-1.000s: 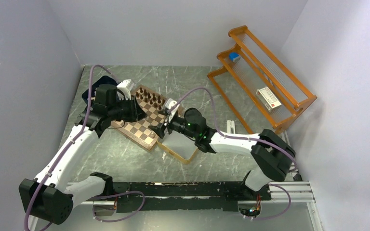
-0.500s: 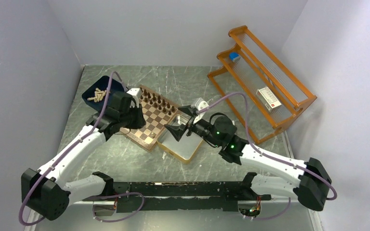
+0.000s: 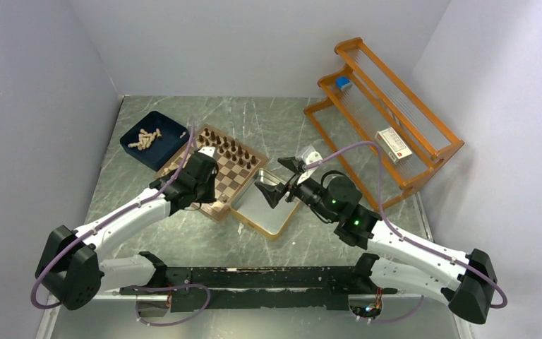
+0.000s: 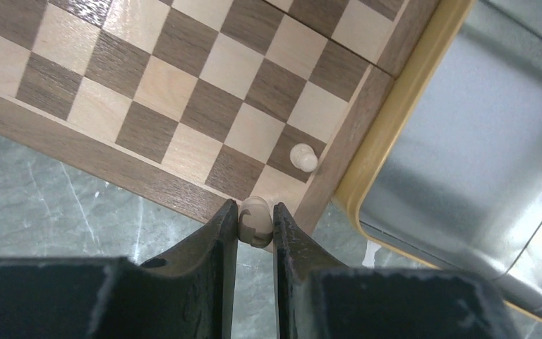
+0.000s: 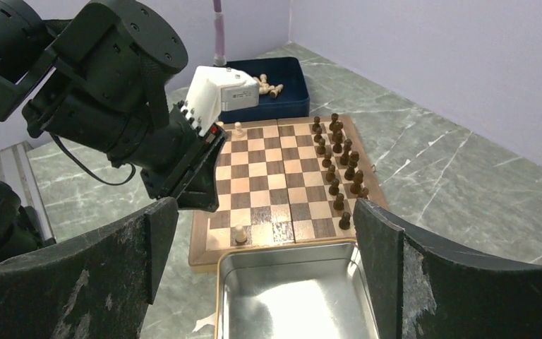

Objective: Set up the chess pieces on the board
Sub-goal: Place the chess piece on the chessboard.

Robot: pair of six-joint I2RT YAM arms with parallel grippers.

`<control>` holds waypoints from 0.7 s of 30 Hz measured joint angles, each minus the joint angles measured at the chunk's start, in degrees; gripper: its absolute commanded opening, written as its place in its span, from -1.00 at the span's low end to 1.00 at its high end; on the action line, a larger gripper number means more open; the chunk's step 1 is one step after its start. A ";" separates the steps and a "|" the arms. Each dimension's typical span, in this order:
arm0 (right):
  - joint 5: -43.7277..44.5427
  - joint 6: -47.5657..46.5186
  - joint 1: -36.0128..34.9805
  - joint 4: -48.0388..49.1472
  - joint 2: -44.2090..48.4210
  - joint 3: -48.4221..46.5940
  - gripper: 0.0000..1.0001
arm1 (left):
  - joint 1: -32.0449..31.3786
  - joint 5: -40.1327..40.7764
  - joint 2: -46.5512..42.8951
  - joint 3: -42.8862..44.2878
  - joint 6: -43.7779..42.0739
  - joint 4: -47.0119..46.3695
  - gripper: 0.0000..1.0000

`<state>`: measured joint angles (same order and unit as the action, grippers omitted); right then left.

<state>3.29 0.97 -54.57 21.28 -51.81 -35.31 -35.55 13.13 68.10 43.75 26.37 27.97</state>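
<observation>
The board (image 3: 234,174) lies mid-table, with dark chess pieces (image 3: 227,147) in two rows along its far side. In the left wrist view my left gripper (image 4: 255,215) is shut on a pale tan piece (image 4: 256,220), held over the board's (image 4: 183,92) near corner square. One pale pawn (image 4: 303,157) stands a square away and also shows in the right wrist view (image 5: 239,233). My right gripper (image 3: 276,179) is wide open and empty above the silver tin (image 3: 261,212); in its own view (image 5: 265,219) it faces the board (image 5: 201,256).
A navy tray (image 3: 149,145) with several pale pieces (image 3: 145,138) sits at the far left. The gold-rimmed tin (image 5: 296,296) touches the board's right edge. An orange wooden rack (image 3: 381,113) stands at the back right. Grey walls close in the table.
My left gripper has come down over the board's near corner with a pale piece. My right arm has pulled back right, from over the board to over the tin.
</observation>
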 measured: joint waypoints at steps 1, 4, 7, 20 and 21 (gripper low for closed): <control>0.20 0.00 0.00 -0.24 0.20 0.02 1.00 | -0.07 0.66 0.02 0.00 0.07 -0.31 -0.78; 0.68 -0.02 0.00 -0.85 0.68 0.04 1.00 | -0.31 2.34 0.42 -0.22 0.35 -1.42 -0.77; 1.07 -0.02 0.00 -1.38 1.11 0.09 1.00 | -0.31 3.43 1.66 -0.87 0.52 -2.34 -0.77; 1.68 -1.42 0.00 -2.51 1.97 0.09 1.00 | -0.42 4.85 3.10 -4.26 1.11 -6.23 -0.77; 1.68 -1.44 0.00 -2.51 1.97 0.09 1.00 | -0.42 4.85 3.04 -4.63 1.11 -6.54 -0.77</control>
<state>4.97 -0.47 -54.57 18.76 -49.84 -35.22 -35.97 17.98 71.13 39.11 27.49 21.43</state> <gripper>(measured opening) 0.997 0.245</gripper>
